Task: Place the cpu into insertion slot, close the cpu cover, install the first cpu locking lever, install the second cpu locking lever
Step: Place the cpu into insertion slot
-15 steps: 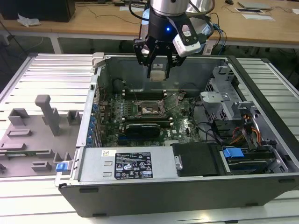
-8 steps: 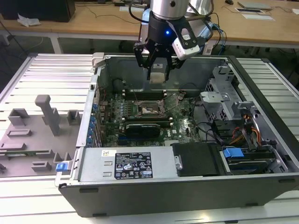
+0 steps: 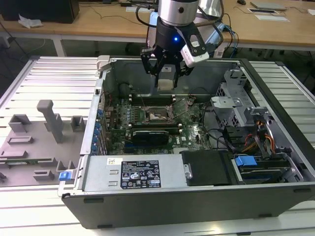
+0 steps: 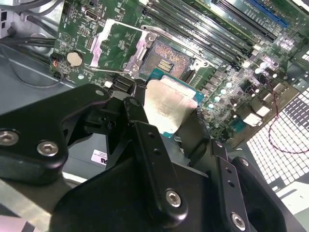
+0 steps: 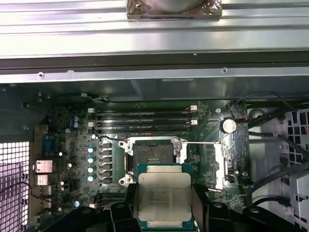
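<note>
I had the gripper [image 3: 166, 78] clenched on the cpu [image 3: 166, 83], one finger against each of two opposite edges. In both wrist views its silvery-grey top faced the camera, framed by a blue-green border [image 5: 164, 195] [image 4: 171, 104]. The chip hung in the air above the insertion slot [image 3: 158, 115], clear of it and not seated. In the first wrist view the slot [image 5: 152, 157] showed just beyond the cpu's far edge, its dark centre uncovered and its silver rim exposed.

The cpu cover [image 5: 223, 169] stood swung open beside the slot, on the side towards the round coin cell [image 5: 228, 125]. In the second wrist view I could see green board through the square window of the cover [image 4: 95, 48], with the slot [image 4: 166, 60] next to it. A thin metal lever [image 5: 203, 142] ran from the slot's corner along the cover's edge.

The long black memory slots [image 5: 145, 118] lay on the side of the slot away from the gripper. The green motherboard [image 3: 192, 130] carrying the slot sat inside the open computer case [image 3: 98, 98]. The case rested on the ribbed metal worktop [image 3: 54, 78], and a grey fixture [image 3: 51, 120] stood well off to the exterior view's left of the slot.
</note>
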`<state>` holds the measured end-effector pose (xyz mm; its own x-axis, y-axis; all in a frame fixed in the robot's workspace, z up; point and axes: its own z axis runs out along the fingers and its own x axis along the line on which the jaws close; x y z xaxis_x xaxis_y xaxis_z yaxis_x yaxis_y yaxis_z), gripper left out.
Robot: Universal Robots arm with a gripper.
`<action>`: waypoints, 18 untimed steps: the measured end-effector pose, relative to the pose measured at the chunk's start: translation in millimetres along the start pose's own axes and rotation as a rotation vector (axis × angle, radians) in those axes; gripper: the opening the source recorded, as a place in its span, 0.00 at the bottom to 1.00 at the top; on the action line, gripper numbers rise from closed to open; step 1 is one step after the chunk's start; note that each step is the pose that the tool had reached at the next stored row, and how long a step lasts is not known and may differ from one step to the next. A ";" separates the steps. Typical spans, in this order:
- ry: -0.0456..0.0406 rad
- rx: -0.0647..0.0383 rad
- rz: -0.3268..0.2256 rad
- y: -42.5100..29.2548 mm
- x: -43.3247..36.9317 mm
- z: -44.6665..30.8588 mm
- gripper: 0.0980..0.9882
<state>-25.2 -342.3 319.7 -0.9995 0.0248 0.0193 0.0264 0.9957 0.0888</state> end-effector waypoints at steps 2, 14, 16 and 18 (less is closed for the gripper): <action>-0.0003 0.000 0.004 -0.2 0.0 2.3 0.48; -0.0166 -0.003 0.186 -1.0 -0.2 11.7 0.48; -0.0194 -0.004 0.217 -1.2 -0.3 13.1 0.48; -0.0222 -0.005 0.250 -1.3 -0.3 14.5 0.48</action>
<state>-25.2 -342.3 305.2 -0.9620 0.2722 0.0193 0.2729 0.9580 0.0886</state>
